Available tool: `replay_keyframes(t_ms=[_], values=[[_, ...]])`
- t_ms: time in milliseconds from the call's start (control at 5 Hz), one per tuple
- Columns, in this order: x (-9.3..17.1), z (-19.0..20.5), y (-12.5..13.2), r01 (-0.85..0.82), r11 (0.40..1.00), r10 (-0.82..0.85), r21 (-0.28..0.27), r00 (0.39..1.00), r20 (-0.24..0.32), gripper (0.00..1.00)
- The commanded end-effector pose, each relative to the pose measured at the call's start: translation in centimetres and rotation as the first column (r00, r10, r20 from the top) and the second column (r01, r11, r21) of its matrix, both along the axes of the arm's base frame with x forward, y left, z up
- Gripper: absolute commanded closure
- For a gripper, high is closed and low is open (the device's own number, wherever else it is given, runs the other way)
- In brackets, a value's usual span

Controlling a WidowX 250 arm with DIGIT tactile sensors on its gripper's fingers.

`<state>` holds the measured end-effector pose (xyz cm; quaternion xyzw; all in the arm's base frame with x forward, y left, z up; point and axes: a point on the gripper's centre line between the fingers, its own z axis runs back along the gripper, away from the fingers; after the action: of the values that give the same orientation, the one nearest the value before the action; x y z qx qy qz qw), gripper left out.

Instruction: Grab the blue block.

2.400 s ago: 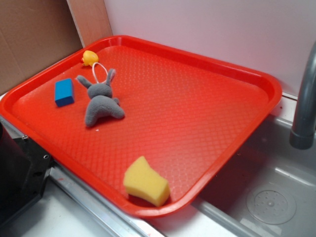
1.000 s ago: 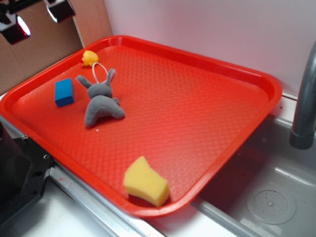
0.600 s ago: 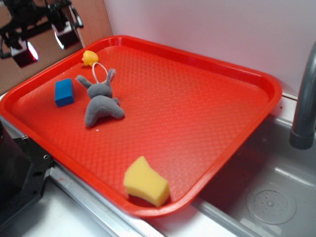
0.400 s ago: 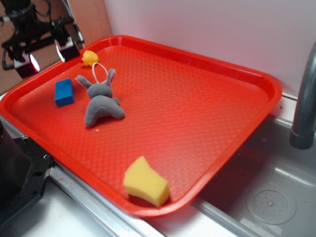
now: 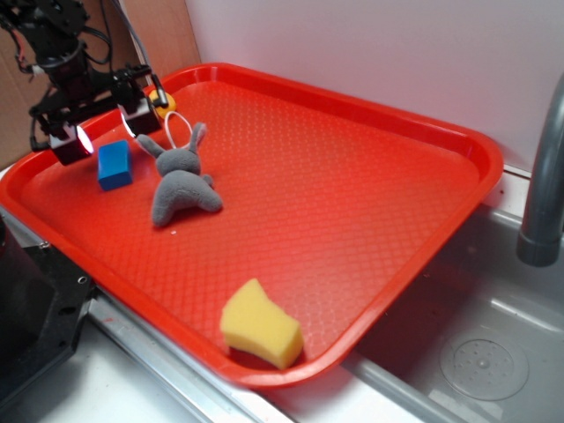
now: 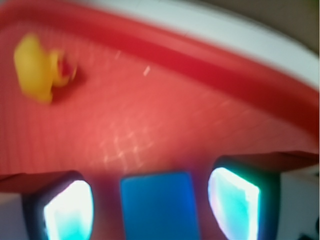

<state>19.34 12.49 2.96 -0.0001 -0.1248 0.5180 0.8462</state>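
The blue block point(image 5: 115, 165) lies flat on the red tray point(image 5: 352, 203) near its left rim. My gripper point(image 5: 101, 130) hangs just above and behind it, open, with one pale fingertip on either side. In the wrist view the blue block point(image 6: 156, 206) sits centred between the two glowing fingers point(image 6: 69, 210), a gap showing on each side, so nothing is held.
A grey plush bunny point(image 5: 181, 183) lies just right of the block, close to the right finger. A small yellow duck point(image 5: 160, 103) point(image 6: 34, 67) sits at the tray's back corner. A yellow sponge wedge point(image 5: 260, 325) rests at the front rim. Sink and faucet point(image 5: 545, 176) stand right.
My gripper has come down from the top left corner towards the tray and now hangs over the blue block. The block, bunny and sponge have not moved.
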Motion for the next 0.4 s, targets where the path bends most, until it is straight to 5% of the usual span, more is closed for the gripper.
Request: replay_keyframes(t_ms=[0,200], values=[[-0.7,-0.2,-1.13,0.051,0.998,-0.05,-0.021,0.998,0.031,0.0],[-0.99,-0.6,-1.42,0.039,0.999,-0.039,-0.01,0.999,0.019,0.0]])
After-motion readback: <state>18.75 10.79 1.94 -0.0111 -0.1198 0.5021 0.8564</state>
